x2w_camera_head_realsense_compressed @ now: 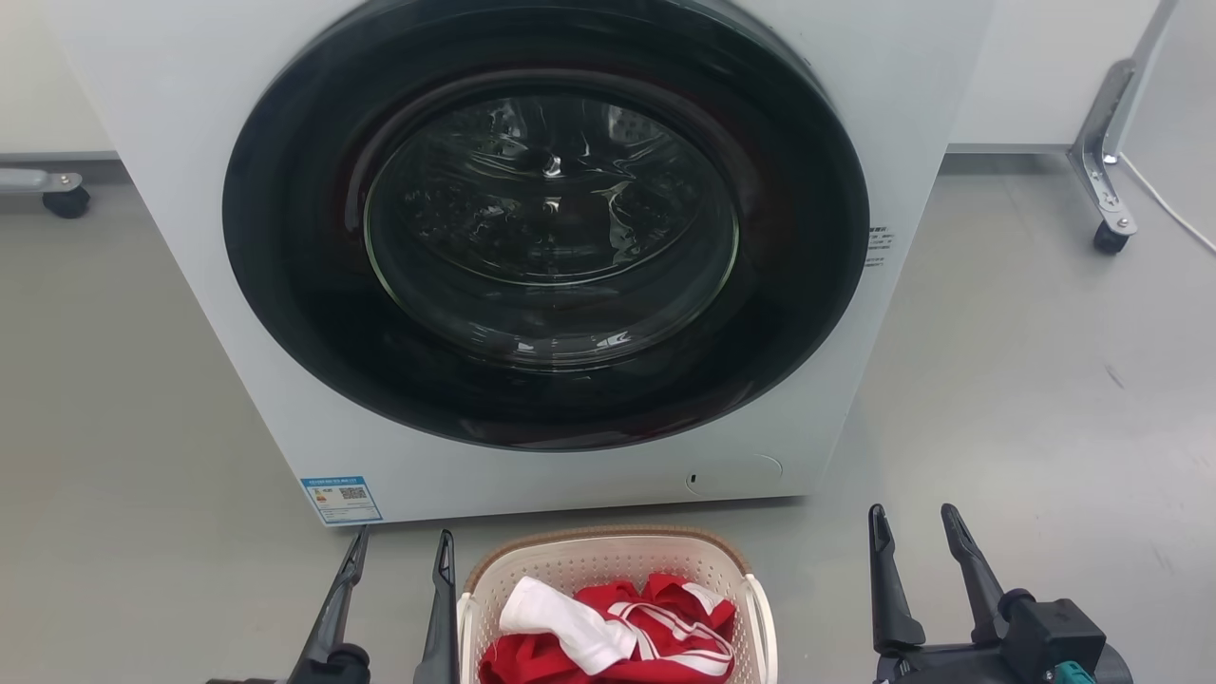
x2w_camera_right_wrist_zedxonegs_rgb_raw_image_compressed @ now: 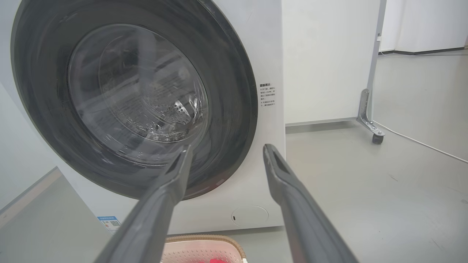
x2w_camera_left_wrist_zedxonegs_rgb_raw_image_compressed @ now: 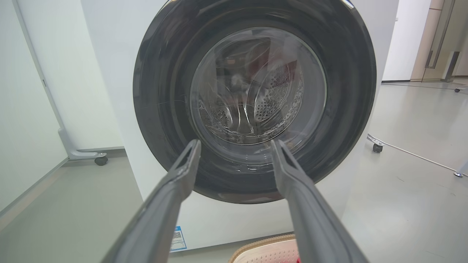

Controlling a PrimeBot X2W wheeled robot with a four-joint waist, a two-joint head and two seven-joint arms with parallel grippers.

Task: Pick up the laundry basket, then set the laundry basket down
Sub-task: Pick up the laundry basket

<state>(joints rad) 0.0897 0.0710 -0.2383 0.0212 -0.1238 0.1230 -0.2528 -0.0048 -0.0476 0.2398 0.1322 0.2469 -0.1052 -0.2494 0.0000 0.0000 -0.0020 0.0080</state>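
The basket point(x2w_camera_head_realsense_compressed: 608, 538) sits low between two spread, empty grippers, the left gripper point(x2w_camera_head_realsense_compressed: 401, 546) just beside its handle, the right gripper point(x2w_camera_head_realsense_compressed: 914, 532) farther off.

I see a creamy white laundry basket point(x2w_camera_head_realsense_compressed: 570, 568) with tiny holes and a brown rim, red cloth point(x2w_camera_head_realsense_compressed: 665, 638) with white stripes, a white washer point(x2w_camera_head_realsense_compressed: 180, 190) with a black door point(x2w_camera_head_realsense_compressed: 285, 247).
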